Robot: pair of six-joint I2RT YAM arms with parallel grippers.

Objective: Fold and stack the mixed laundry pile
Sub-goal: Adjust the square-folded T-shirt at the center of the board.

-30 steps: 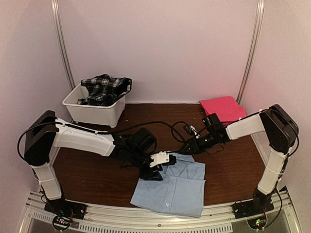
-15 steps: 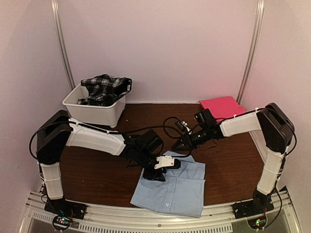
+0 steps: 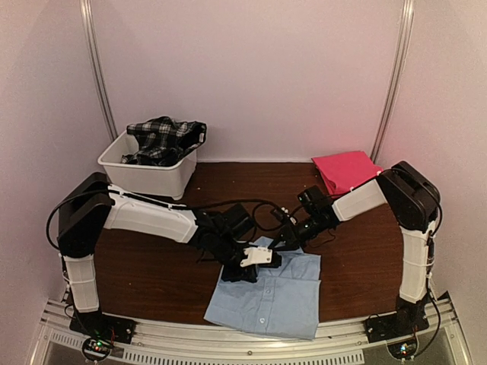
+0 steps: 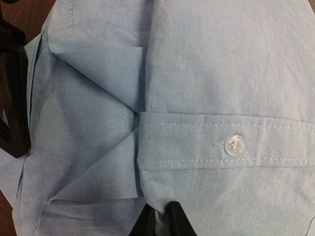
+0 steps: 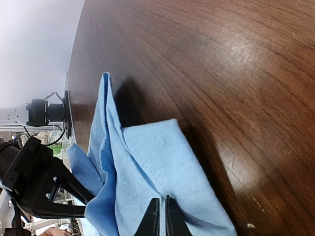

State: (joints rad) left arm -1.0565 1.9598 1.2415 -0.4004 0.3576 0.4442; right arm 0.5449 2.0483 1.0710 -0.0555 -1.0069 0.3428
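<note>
Right wrist view: I see right gripper [image 5: 161, 202] pinched onto a corner of the light blue collared shirt [image 5: 147, 162].
Left gripper [image 4: 160, 212]: nearly closed, nipping the shirt front.

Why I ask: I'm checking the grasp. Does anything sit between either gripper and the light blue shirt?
Nothing visible does. The left gripper pinches the light blue shirt near its button band, and the right gripper is closed on its folded far edge.
</note>
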